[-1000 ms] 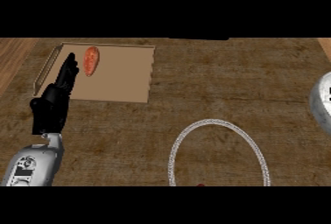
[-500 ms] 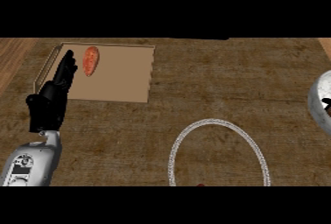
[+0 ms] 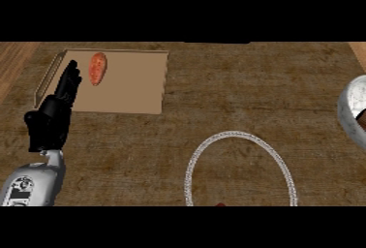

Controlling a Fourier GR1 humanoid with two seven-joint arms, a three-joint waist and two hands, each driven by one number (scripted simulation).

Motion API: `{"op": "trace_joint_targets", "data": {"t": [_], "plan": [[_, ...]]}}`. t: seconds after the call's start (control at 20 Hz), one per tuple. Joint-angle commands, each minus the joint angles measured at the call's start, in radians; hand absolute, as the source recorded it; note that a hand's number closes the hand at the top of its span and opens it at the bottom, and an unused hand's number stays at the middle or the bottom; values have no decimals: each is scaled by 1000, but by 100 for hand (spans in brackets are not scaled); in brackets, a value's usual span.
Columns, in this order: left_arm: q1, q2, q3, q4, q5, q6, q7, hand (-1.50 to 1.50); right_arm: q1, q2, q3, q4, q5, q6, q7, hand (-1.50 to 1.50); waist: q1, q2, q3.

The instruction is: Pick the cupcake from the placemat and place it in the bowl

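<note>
An orange-red sweet potato lies near the far left corner of the tan placemat (image 3: 129, 87). My left hand (image 3: 55, 112) stands over the placemat's left edge with its fingers straight, the fingertips just left of the sweet potato and not touching it. A pale ring shows at the front centre, its near rim cut by the view's lower edge. My right hand does not show.
A grey rounded object (image 3: 352, 112) with something dark in it sits at the right edge. A small red speck (image 3: 220, 204) shows inside the pale ring, at the view's lower edge. Wooden counter surface (image 3: 250, 87) lies between placemat and ring.
My left hand and forearm have slid slightly left and toward the front; the fingers stay straight. The sweet potato has not moved.
</note>
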Motion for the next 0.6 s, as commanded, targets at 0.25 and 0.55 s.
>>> {"op": "trace_joint_targets", "data": {"t": [0.25,0.55], "plan": [[34,1,16,0,5,-1,-18,0,162,-106,-54,44,-71,299,-130,-150,-24,-6,2],[26,-2,28,17,9,4,-21,0,233,-102,-32,-8,-78,403,-195,-150,-41,-10,3]]}}
